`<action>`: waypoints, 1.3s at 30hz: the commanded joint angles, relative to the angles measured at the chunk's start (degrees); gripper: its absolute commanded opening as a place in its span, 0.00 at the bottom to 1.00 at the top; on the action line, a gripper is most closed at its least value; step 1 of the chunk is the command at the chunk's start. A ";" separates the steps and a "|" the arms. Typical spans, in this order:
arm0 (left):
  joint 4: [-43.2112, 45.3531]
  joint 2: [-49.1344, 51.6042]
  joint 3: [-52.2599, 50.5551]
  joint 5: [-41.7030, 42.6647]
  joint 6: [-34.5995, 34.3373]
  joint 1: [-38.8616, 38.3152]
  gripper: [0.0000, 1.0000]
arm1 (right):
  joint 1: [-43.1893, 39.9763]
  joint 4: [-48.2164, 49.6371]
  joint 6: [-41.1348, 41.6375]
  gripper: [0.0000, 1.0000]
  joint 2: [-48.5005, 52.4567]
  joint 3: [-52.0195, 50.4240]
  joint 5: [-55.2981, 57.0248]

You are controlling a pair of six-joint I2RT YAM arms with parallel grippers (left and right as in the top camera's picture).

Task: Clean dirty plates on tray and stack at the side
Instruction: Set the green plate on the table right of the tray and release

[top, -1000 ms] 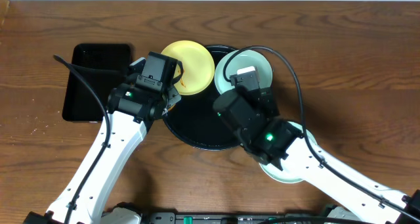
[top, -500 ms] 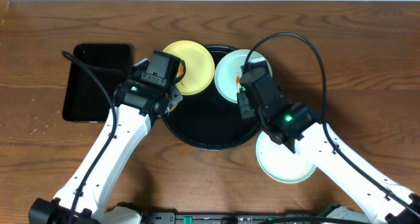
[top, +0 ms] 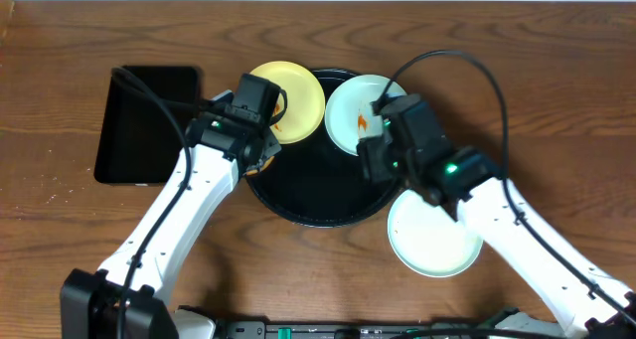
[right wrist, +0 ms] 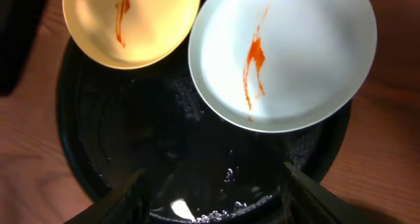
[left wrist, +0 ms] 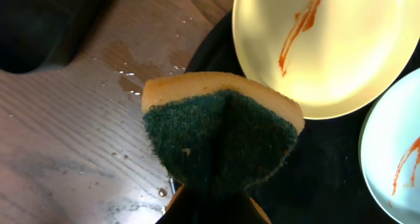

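Note:
The round black tray (top: 316, 195) holds a pale yellow plate (top: 293, 98) and a light blue plate (top: 350, 115), each smeared with orange sauce. A third light blue plate (top: 432, 238) lies on the table right of the tray and looks clean. My left gripper (top: 260, 152) hangs over the tray's left rim, shut on a yellow sponge with a green scouring face (left wrist: 223, 132), just short of the yellow plate (left wrist: 321, 46). My right gripper (right wrist: 216, 198) stands open over the wet tray floor (right wrist: 197, 138), below the smeared blue plate (right wrist: 289, 53), with nothing between its fingers.
A rectangular black tray (top: 147, 123) lies on the table at the left. Water drops and a wet patch (left wrist: 131, 79) mark the wood beside the round tray. The right arm's cable (top: 477, 71) arcs above the blue plate.
My right gripper has opened and its arm has swung up and right, uncovering the plate on the table. The left arm with the sponge has shifted slightly towards the yellow plate.

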 commanded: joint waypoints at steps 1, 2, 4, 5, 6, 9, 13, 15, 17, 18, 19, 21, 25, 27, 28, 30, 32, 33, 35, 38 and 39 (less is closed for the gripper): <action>0.72 0.11 0.39 0.76 0.42 -0.50 0.08 | -5.62 -0.02 -1.66 0.61 -0.79 0.79 -11.39; 0.98 0.13 0.39 0.76 0.42 -0.74 0.07 | -7.43 0.11 -3.21 0.61 -0.85 0.79 -14.91; 1.42 0.13 0.39 0.76 0.42 -1.11 0.07 | -11.43 0.39 -6.60 0.61 -0.90 0.81 -23.58; 1.62 0.13 0.39 0.76 0.39 -1.36 0.07 | -13.27 0.61 -8.68 0.62 -0.90 0.81 -28.13; 1.79 0.13 0.39 0.76 0.39 -1.51 0.07 | -15.06 0.81 -11.30 0.63 -0.90 0.81 -32.98; 2.05 0.13 0.39 0.76 0.37 -1.75 0.08 | -21.00 1.09 -17.68 0.65 -0.87 0.79 -46.88; 2.23 0.13 0.39 0.76 0.37 -1.75 0.07 | -28.70 1.14 -24.11 0.67 -0.83 0.79 -62.84; 2.45 0.13 0.39 0.76 0.37 -1.75 0.08 | -31.95 1.29 -26.10 0.70 -0.79 0.79 -69.70; 2.49 0.13 0.39 0.74 0.37 -1.75 0.07 | -34.40 1.27 -28.59 0.72 -0.76 0.81 -75.78; 2.47 0.13 0.39 0.76 0.37 -1.75 0.08 | -35.50 1.29 -29.75 0.73 -0.70 0.79 -78.58; 2.45 0.13 0.39 0.76 0.37 -1.75 0.07 | -36.50 1.36 -30.71 0.73 -0.63 0.79 -81.11; 2.43 0.13 0.39 0.76 0.39 -1.75 0.07 | -38.38 2.27 -31.19 0.73 -0.31 0.79 -85.94; 2.47 0.13 0.39 0.76 0.37 -1.75 0.07 | -39.63 2.80 -29.99 0.73 0.15 0.79 -86.31; 2.47 0.13 0.39 0.76 0.37 -1.75 0.07 | -39.56 2.80 -29.62 0.74 0.26 0.79 -86.31; 2.47 0.13 0.39 0.76 0.37 -1.75 0.07 | -39.56 2.82 -29.62 0.74 0.31 0.79 -86.31; 2.45 0.13 0.39 0.76 0.37 -1.75 0.07 | -39.56 2.82 -29.59 0.73 0.31 0.79 -86.31; 2.45 0.13 0.39 0.76 0.37 -1.75 0.07 | -39.56 3.02 -28.96 0.73 0.31 0.79 -86.31; 2.45 0.13 0.39 0.76 0.37 -1.75 0.08 | -39.56 3.26 -28.37 0.72 0.31 0.79 -86.31; 2.45 0.13 0.39 0.76 0.37 -1.75 0.08 | -39.56 3.58 -27.63 0.72 0.31 0.79 -86.31; 2.47 0.13 0.39 0.76 0.35 -1.75 0.07 | -39.58 4.50 -26.05 0.72 0.31 0.79 -86.31; 2.49 0.13 0.39 0.76 0.35 -1.75 0.08 | -39.58 4.92 -25.35 0.71 0.31 0.79 -86.31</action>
